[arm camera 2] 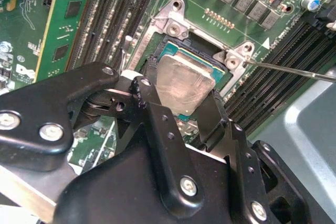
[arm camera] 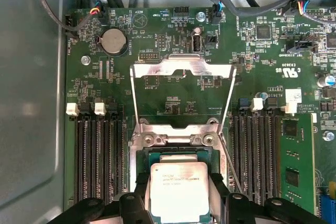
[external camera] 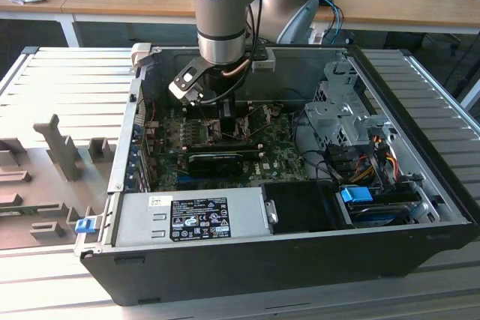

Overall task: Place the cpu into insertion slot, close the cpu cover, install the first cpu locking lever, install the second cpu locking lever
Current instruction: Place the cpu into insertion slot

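CPU [arm camera: 178, 195]: silver-topped square chip, flanked on two opposite edges by the black fingers [arm camera: 140, 199] of the gripper [arm camera: 181, 203]. Claw open, around the chip. Same pose shows in the second wrist view, chip [arm camera 2: 186, 85] level between the fingers [arm camera 2: 212, 109].

Chip sits in the insertion slot [arm camera: 178, 155], its outline nearly square to the slot's rim. It appears to rest down in the slot [arm camera 2: 202, 51], though contact cannot be judged.

CPU cover [arm camera: 181, 68] stands open, swung up off the slot, green motherboard [arm camera: 173, 30] visible through its window. One thin locking lever [arm camera 2: 294, 71] sticks out free beside the slot.

Memory slots [arm camera: 100, 156] flank the socket. In the exterior view the arm [external camera: 221, 5] reaches down into the open computer case [external camera: 247, 260].
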Robot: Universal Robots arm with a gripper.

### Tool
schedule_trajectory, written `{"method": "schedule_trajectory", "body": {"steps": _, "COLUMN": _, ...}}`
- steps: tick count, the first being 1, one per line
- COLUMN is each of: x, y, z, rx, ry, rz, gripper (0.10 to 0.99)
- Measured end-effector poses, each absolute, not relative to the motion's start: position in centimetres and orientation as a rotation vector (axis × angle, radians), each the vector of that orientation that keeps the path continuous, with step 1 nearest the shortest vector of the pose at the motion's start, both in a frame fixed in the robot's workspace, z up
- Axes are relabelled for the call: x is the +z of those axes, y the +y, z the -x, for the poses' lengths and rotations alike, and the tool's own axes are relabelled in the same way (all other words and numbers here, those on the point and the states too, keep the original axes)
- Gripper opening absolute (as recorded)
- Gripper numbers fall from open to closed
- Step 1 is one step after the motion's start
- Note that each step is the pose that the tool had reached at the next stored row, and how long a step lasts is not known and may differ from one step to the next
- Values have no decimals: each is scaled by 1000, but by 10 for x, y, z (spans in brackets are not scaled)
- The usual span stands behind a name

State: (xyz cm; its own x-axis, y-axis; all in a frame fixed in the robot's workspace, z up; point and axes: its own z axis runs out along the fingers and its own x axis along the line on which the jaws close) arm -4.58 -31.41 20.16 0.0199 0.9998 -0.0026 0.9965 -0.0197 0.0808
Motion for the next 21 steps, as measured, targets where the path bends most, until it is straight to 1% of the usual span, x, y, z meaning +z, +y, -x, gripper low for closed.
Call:
{"method": "schedule_trajectory", "body": {"steps": 5, "x": 202, "y": -314, "z": 46, "rx": 84, "ry": 2157, "rz": -2200, "gripper": 533}}
{"method": "schedule_trajectory", "body": {"steps": 7, "x": 202, "y": -314, "z": 46, "rx": 84, "ry": 2157, "rz": -2200, "gripper": 549}}
{"method": "schedule_trajectory", "body": {"steps": 8, "x": 202, "y": -314, "z": 46, "rx": 84, "ry": 2157, "rz": -2200, "gripper": 612}}
{"method": "schedule_trajectory", "body": {"steps": 21, "x": 214, "y": -314, "z": 46, "rx": 84, "ry": 2156, "rz": -2200, "gripper": 612}}
